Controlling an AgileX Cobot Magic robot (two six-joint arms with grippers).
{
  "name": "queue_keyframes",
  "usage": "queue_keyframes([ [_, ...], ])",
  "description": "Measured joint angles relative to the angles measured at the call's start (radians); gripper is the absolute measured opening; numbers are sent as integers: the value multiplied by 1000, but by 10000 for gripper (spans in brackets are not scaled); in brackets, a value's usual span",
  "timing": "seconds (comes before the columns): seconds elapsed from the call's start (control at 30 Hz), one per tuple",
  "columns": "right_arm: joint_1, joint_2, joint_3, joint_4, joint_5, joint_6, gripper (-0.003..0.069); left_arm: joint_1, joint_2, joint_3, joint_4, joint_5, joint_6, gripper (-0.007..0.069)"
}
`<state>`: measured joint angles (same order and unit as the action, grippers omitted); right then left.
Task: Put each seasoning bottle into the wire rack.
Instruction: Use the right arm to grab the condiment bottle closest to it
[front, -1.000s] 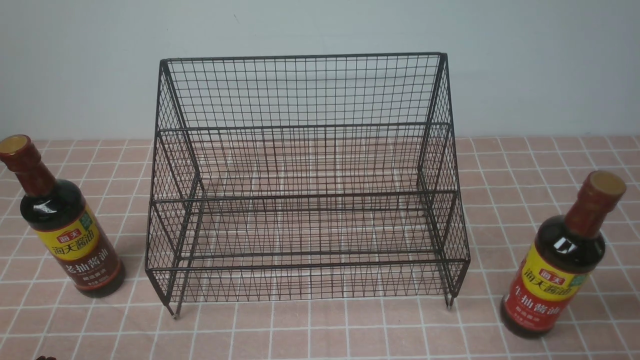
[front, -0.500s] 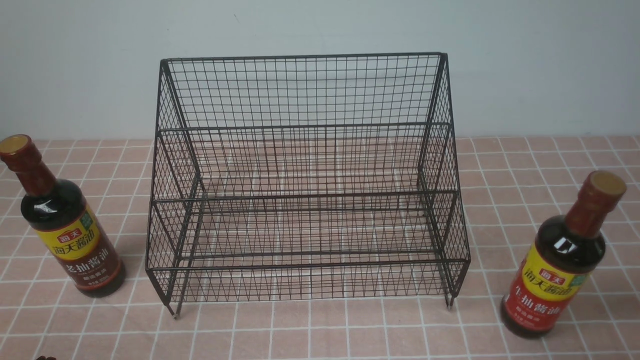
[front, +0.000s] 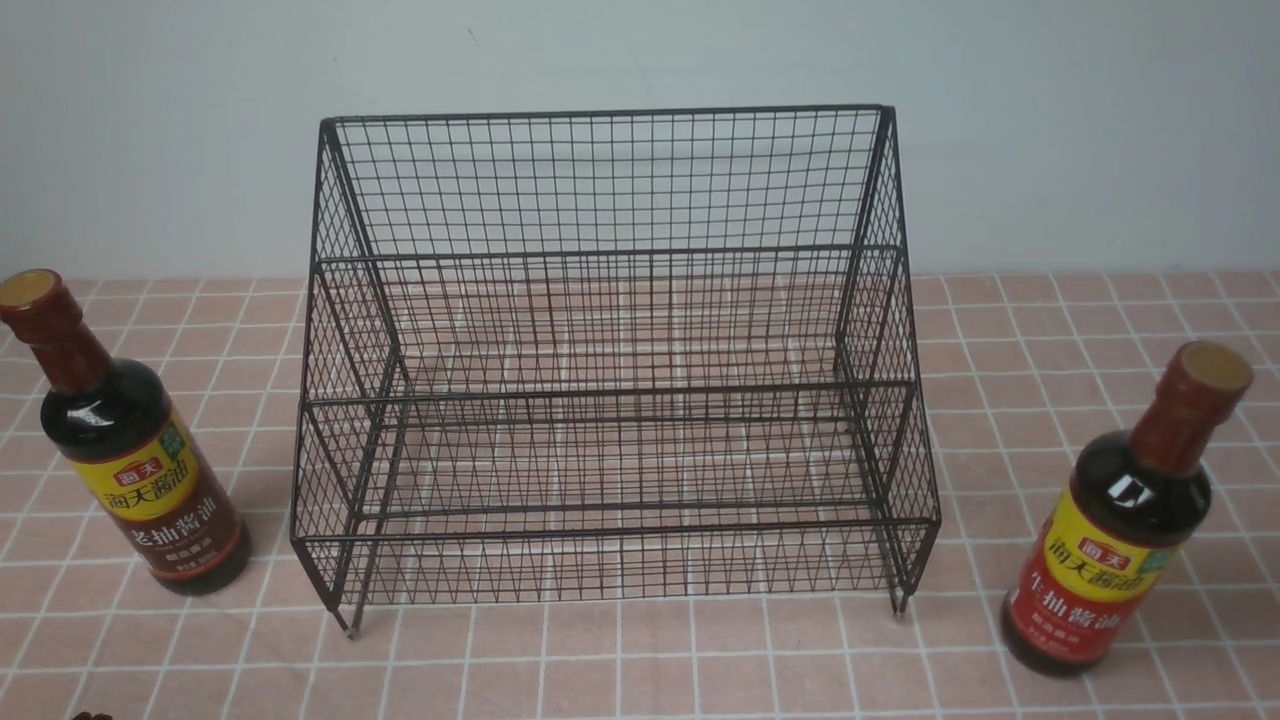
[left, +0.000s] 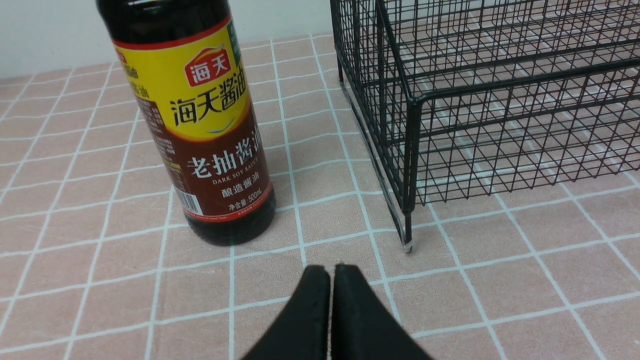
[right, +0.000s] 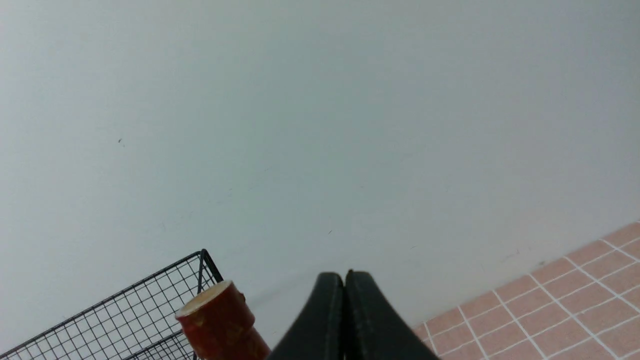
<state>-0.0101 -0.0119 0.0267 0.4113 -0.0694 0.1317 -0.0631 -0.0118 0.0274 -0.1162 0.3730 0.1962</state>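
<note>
**Left.** The brown-banded bottle (front: 140, 470) stands upright on the tiled table (front: 640, 660), near the rack's left side but apart from it. My left gripper (left: 330, 271) hangs low, short of the bottle, with its fingers pressed together and grasping nothing. As I judge it, advancing with the fingers clenched would knock the tall, narrow bottle over or slide it into the rack's leg. I must spread them first and take the body below the shoulder, since the glossy glass and label may slip.

**Centre.** The rack (front: 610, 522) has no bottle in either tier. Its front rail and sloped sides could catch a bottle's base on the way in. A light wire frame on short legs may also skid or tip if bumped.

**Right.** My right gripper (right: 344, 278), likewise clenched on nothing, points mostly at the wall (right: 320, 125). Only the neck of the red-banded bottle (front: 1110, 540) shows at the edge of its view. That bottle stands upright, well clear of the rack's right side. A poorly aimed approach could clip its cap and topple it.
</note>
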Motion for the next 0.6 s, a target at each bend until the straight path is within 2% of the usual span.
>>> queue_keyframes([
  [0.23, 0, 0, -17, 4, -47, 11, -14, 0, 0, 0, 0, 0, 0, -10],
  [0.33, 0, 5, -104, -23, 9, 9, -14, 0, 0, 0, 0, 0, 0, -10],
  [0.4, 0, 51, -200, -84, 58, -6, -14, 0, 0, 0, 0, 0, 0, -10],
  [0.6, 0, 321, -414, -218, 249, -35, 15, 0, 0, 0, 0, 0, 0, -10],
])
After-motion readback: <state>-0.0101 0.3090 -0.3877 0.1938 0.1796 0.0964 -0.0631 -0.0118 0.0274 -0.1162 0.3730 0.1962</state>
